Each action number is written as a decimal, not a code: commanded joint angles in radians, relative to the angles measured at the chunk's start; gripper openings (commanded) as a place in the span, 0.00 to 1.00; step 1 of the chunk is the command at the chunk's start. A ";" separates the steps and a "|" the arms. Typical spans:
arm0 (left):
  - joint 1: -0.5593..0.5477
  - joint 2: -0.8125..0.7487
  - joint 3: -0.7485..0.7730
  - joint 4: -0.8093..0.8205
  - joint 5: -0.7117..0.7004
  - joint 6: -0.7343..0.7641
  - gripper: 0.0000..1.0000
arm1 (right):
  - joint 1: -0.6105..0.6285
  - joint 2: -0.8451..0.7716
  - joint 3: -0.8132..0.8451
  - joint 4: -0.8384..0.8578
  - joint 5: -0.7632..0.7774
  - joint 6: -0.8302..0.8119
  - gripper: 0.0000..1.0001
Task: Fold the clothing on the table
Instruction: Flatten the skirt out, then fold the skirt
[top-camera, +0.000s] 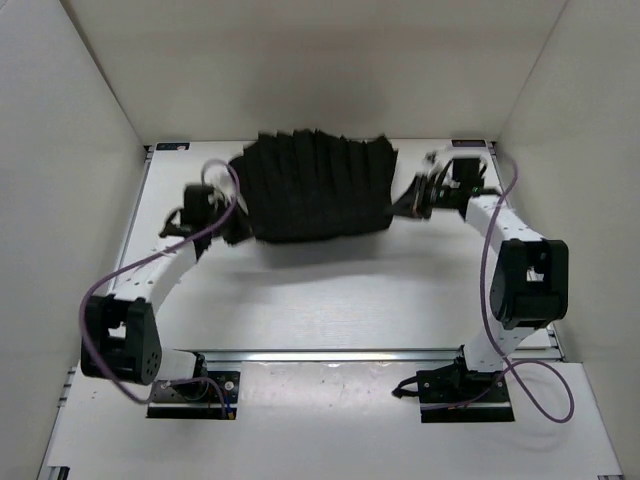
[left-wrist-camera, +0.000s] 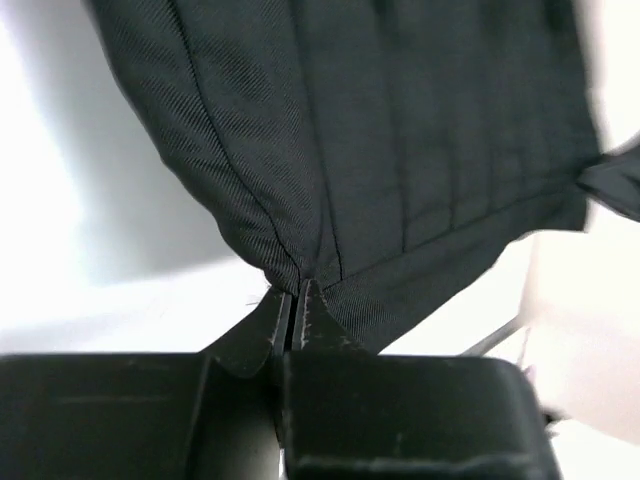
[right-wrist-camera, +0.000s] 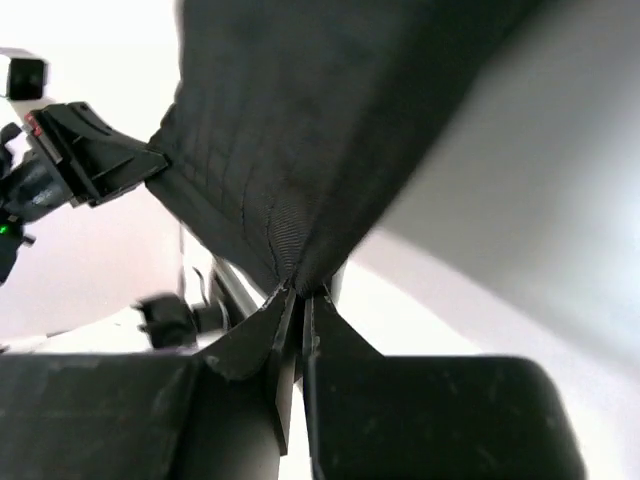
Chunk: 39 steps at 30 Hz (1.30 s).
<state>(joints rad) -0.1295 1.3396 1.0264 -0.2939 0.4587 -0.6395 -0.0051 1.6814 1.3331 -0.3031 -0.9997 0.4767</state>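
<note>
The clothing (top-camera: 315, 190) is a black pleated garment stretched between my two grippers above the far half of the table (top-camera: 330, 300), casting a shadow under it. My left gripper (top-camera: 233, 222) is shut on its left corner. In the left wrist view the jaws (left-wrist-camera: 296, 292) pinch a bunched point of the fabric (left-wrist-camera: 400, 150). My right gripper (top-camera: 406, 205) is shut on the right corner. In the right wrist view the fabric (right-wrist-camera: 300, 120) fans out from its closed tips (right-wrist-camera: 303, 294), and the left gripper (right-wrist-camera: 100, 165) shows at the garment's far corner.
White walls (top-camera: 70, 150) enclose the table on the left, back and right. A metal rail (top-camera: 350, 355) runs across the near side by the arm bases. Purple cables (top-camera: 490, 260) loop beside both arms.
</note>
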 joint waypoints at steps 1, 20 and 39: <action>-0.022 0.003 -0.260 0.047 -0.045 0.003 0.07 | 0.053 -0.075 -0.234 0.018 0.171 -0.016 0.00; -0.084 -0.425 -0.638 -0.117 -0.216 0.008 0.66 | 0.208 -0.539 -0.755 -0.042 0.590 -0.098 0.64; -0.110 -0.497 -0.753 -0.068 -0.279 -0.057 0.70 | 0.396 -0.437 -0.750 -0.002 0.647 -0.078 0.28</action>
<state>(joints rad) -0.2310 0.8536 0.2951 -0.3855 0.2039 -0.6743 0.3714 1.2339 0.5758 -0.3416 -0.3862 0.3901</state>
